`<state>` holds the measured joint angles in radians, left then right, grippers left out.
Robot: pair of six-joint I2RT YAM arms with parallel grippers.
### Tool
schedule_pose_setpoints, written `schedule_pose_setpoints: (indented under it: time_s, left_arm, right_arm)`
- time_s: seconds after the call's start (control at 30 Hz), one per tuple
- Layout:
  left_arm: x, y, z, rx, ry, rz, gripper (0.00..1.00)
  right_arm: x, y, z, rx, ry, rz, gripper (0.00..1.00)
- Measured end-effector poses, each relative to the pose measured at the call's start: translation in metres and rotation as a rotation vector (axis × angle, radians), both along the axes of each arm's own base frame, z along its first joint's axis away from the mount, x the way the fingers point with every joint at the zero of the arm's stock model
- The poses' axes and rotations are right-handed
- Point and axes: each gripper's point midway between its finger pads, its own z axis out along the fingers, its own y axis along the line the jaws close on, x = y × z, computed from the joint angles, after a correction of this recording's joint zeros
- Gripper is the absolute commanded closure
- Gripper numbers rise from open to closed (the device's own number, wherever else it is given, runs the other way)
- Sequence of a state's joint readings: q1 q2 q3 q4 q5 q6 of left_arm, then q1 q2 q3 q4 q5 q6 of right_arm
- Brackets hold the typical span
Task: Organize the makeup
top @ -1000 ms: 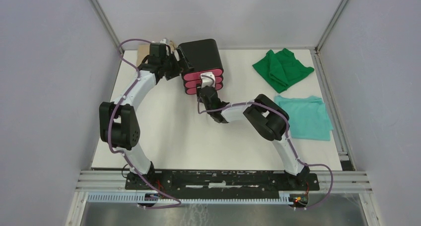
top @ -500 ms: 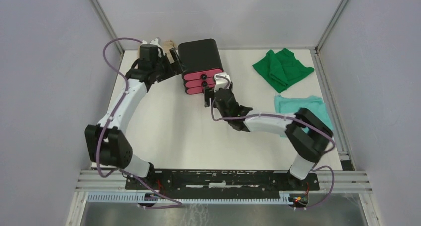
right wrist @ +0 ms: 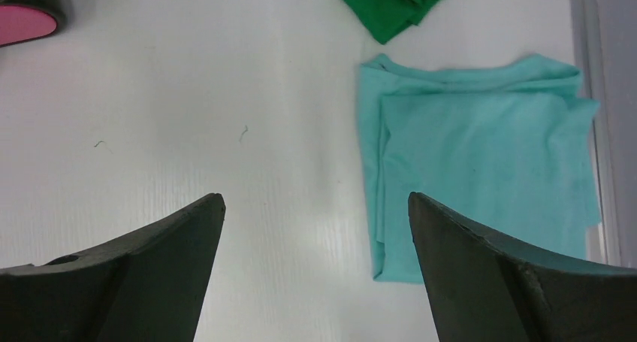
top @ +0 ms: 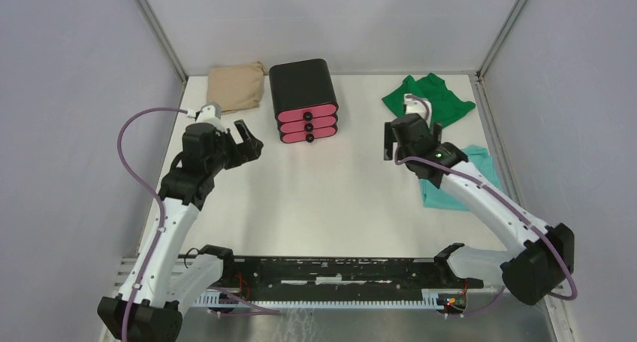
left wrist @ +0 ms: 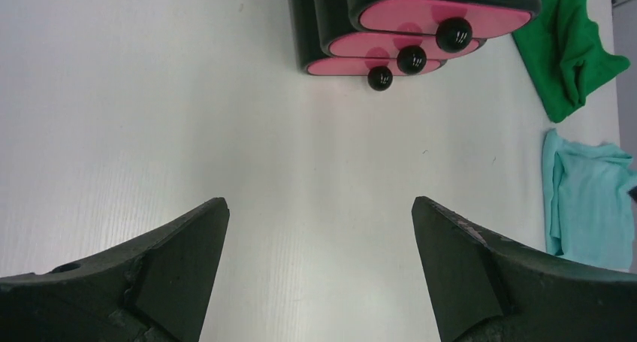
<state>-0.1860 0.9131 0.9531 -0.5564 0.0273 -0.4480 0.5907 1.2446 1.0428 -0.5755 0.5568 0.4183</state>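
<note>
No makeup shows in any view. The black box [top: 304,86] with three pink drawers stands at the back of the table, all drawers pushed in, and appears again in the left wrist view [left wrist: 413,26]. My left gripper [top: 248,140] hangs open to the box's left and nearer than it, with only bare table between its fingers [left wrist: 319,203]. My right gripper [top: 412,140] is open too, over the table between the box and the cloths, holding nothing [right wrist: 315,197].
A beige folded cloth [top: 236,86] lies at the back left. A green cloth [top: 428,101] lies at the back right, with a teal cloth [top: 466,177] nearer, beside the right arm. The white table [top: 330,199] has walls on three sides.
Both arms have drawn back from the box. The left one moved nearer and leftward, uncovering the beige cloth. The right one swung right toward the cloths, and its jaws opened.
</note>
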Motion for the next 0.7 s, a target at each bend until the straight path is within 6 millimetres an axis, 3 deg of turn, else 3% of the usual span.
schedule_pose_setpoints:
  time_s: [0.1, 0.37, 0.7]
  left_arm:
    - [-0.017, 0.002, -0.013, 0.000, 0.009, -0.004, 0.01]
    - [-0.039, 0.002, -0.053, 0.002, 0.104, -0.025, 0.01]
    - [-0.048, 0.002, -0.044, -0.010, 0.063, -0.029, 0.01]
  right_arm:
    - [-0.015, -0.025, 0.012, 0.019, 0.005, -0.060, 0.01]
    - [-0.033, -0.036, 0.017, 0.059, 0.021, -0.149, 0.01]
    - [-0.038, -0.039, 0.012, 0.076, 0.043, -0.201, 0.01]
